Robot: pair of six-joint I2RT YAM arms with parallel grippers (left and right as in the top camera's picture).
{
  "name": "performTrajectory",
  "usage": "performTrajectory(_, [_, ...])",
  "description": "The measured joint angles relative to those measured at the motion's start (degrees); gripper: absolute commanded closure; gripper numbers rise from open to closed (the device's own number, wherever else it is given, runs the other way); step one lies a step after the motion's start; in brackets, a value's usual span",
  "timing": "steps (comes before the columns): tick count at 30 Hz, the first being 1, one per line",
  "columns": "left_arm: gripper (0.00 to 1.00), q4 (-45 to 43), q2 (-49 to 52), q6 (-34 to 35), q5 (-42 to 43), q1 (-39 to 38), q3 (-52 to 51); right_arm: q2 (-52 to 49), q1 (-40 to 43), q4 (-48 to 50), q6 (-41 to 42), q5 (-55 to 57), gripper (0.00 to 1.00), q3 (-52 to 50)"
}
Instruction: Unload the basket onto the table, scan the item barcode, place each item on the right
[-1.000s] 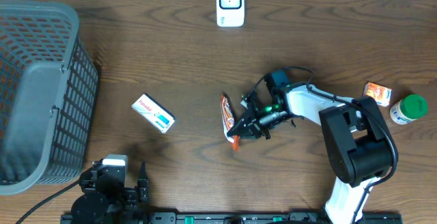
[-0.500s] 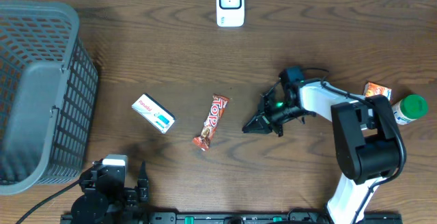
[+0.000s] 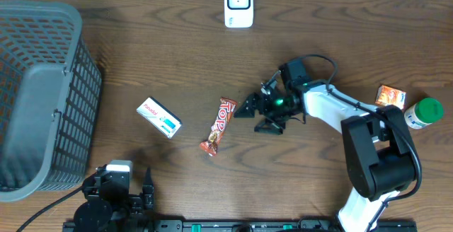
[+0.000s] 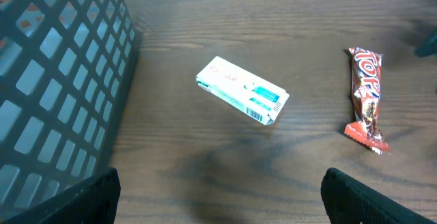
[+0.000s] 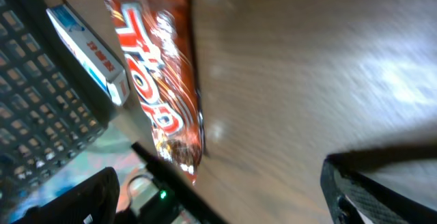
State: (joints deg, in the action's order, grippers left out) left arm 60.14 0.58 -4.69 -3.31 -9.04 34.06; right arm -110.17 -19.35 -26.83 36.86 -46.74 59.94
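A red-and-brown candy bar (image 3: 219,126) lies flat on the wooden table, also seen in the right wrist view (image 5: 156,74) and the left wrist view (image 4: 365,98). My right gripper (image 3: 252,117) stands open just right of the bar, apart from it, with nothing between its fingers (image 5: 382,190). A white barcode scanner (image 3: 238,3) stands at the table's far edge. A white box with blue print (image 3: 158,117) lies left of the bar. My left gripper (image 4: 218,210) hangs open at the near left, well short of the white box (image 4: 242,91).
A grey mesh basket (image 3: 28,147) fills the left side. At the right stand a small orange box (image 3: 391,96) and a white bottle with a green lid (image 3: 423,112). Bare wood lies between the scanner and the bar.
A second ago my right gripper held the candy bar up on its edge. The bar now lies flat on the table, and the gripper has let go, opened and stands beside it.
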Motion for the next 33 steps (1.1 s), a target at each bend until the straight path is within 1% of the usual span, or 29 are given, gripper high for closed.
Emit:
performTrajectory(2, [0.07,0.02,0.0,0.0,0.0,0.0,0.0,0.0,-1.6,3.3,2.6,1.88,0.15,0.15])
performTrajectory(6, [0.07,0.02,0.0,0.0,0.0,0.0,0.0,-0.02,-4.15,8.85,7.91,6.16,0.23,0.24])
performTrajectory(10, [0.07,0.0,0.0,0.0,0.0,0.0,0.0,-0.37,-5.22,13.27,11.98,9.42,0.23,0.22])
performTrajectory(13, [0.07,0.02,0.0,0.0,0.0,0.0,0.0,-0.79,-5.66,14.58,13.68,10.4,0.23,0.39])
performTrajectory(15, [0.07,0.02,0.0,0.0,0.0,0.0,0.0,-1.27,-6.05,15.21,14.34,10.8,0.25,0.83])
performTrajectory(20, [0.07,0.02,0.0,0.0,0.0,0.0,0.0,-4.26,-7.26,19.19,15.45,10.75,0.41,2.45])
performTrajectory(22, [0.07,0.02,0.0,0.0,0.0,0.0,0.0,-5.75,-7.65,19.19,15.8,10.51,0.53,3.74])
performTrajectory(23, [0.07,0.02,0.0,0.0,0.0,0.0,0.0,-6.43,-7.8,19.21,15.61,10.25,0.61,4.28])
performTrajectory(25, [0.07,0.0,0.0,0.0,0.0,0.0,0.0,-7.93,-8.28,19.28,15.5,9.97,0.81,5.31])
performTrajectory(27, [0.07,0.02,0.0,0.0,0.0,0.0,0.0,-8.94,-8.55,18.69,15.52,9.94,0.92,5.81])
performTrajectory(28, [0.07,0.0,0.0,0.0,0.0,0.0,0.0,-9.03,-8.57,18.08,15.47,10.14,0.97,6.1])
performTrajectory(29, [0.07,0.02,0.0,0.0,0.0,0.0,0.0,-9.03,-8.59,17.64,15.17,10.45,0.99,6.27])
performTrajectory(33, [0.07,0.02,0.0,0.0,0.0,0.0,0.0,-9.03,-8.63,17.92,12.7,10.78,0.99,6.32])
